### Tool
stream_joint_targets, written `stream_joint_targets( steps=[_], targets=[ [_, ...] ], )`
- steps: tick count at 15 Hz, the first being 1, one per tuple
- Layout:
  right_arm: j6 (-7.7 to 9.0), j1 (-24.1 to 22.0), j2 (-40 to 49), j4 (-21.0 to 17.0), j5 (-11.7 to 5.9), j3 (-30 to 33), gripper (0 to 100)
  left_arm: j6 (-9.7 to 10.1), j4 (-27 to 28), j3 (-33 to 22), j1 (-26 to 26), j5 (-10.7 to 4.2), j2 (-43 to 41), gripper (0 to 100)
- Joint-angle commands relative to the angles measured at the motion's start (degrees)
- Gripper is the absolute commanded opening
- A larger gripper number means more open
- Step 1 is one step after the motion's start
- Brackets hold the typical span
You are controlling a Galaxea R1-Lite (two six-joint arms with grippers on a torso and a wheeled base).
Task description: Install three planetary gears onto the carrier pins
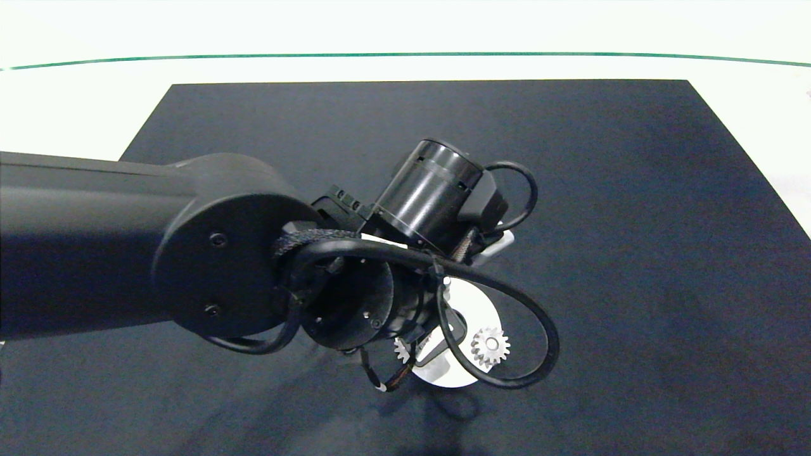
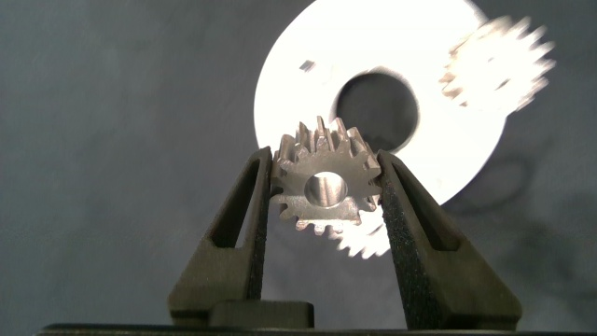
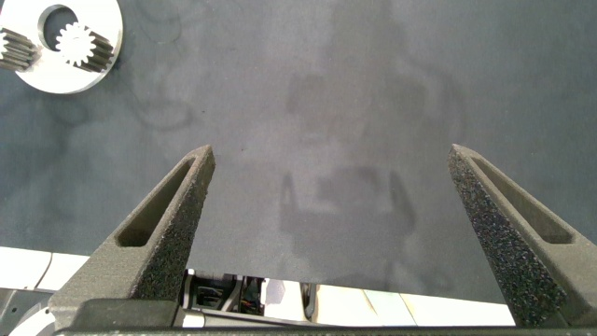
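- The left tool (image 2: 322, 191) is clamped on a small silvery metal spur gear (image 2: 324, 187), gripped across its toothed rim, bore showing.
- The gear is judged stiff, dense and slippery; a flank grip suits it.
- It is held above the flat white round carrier disc (image 2: 289, 84), where two gears (image 1: 490, 346) are seen; their seating cannot be told.
- The left arm is angled down over the disc on the dark worktop (image 1: 633, 221).
- The right tool (image 3: 322, 233), fingers spread apart, is parked well apart from the disc.

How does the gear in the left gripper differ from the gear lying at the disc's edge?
The held gear is clamped between the left gripper's fingers, raised above the mat; the gear at the disc's edge is free of any gripper. The held gear is tilted slightly from flat, its centre hole facing the wrist camera; the other lies flat on the white disc. Both are small silvery spur gears of matching shape.
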State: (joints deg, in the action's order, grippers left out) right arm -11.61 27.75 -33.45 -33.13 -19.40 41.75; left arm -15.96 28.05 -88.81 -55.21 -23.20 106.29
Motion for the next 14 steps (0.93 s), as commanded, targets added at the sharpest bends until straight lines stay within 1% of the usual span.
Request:
stream_joint_targets(
  steps=[1,3,5,7,8,14],
  targets=[
    [-0.08,0.03,0.58,-0.18,-0.12,-0.18,100,0.40,0.07,-3.48,-2.01,-0.27,3.40,22],
    [-0.08,0.03,0.84,-0.18,-0.12,-0.18,100,0.23,0.07,-5.85,-2.45,-0.27,4.72,22],
    [-0.52,0.03,0.84,-0.18,-0.12,-0.27,100,-0.13,0.25,-7.52,-2.18,-0.18,5.42,22],
    [-0.61,0.03,0.84,-0.18,-0.12,-0.53,100,-0.83,0.25,-7.52,-1.74,-0.18,5.51,22],
    [-0.61,0.12,0.84,-0.18,-0.12,-0.62,100,-1.18,0.34,-7.61,-0.69,-0.27,5.59,22],
    [-0.70,0.12,0.84,-0.09,-0.12,-0.71,100,-1.44,0.34,-9.80,1.16,-0.27,6.56,22]
  ],
)
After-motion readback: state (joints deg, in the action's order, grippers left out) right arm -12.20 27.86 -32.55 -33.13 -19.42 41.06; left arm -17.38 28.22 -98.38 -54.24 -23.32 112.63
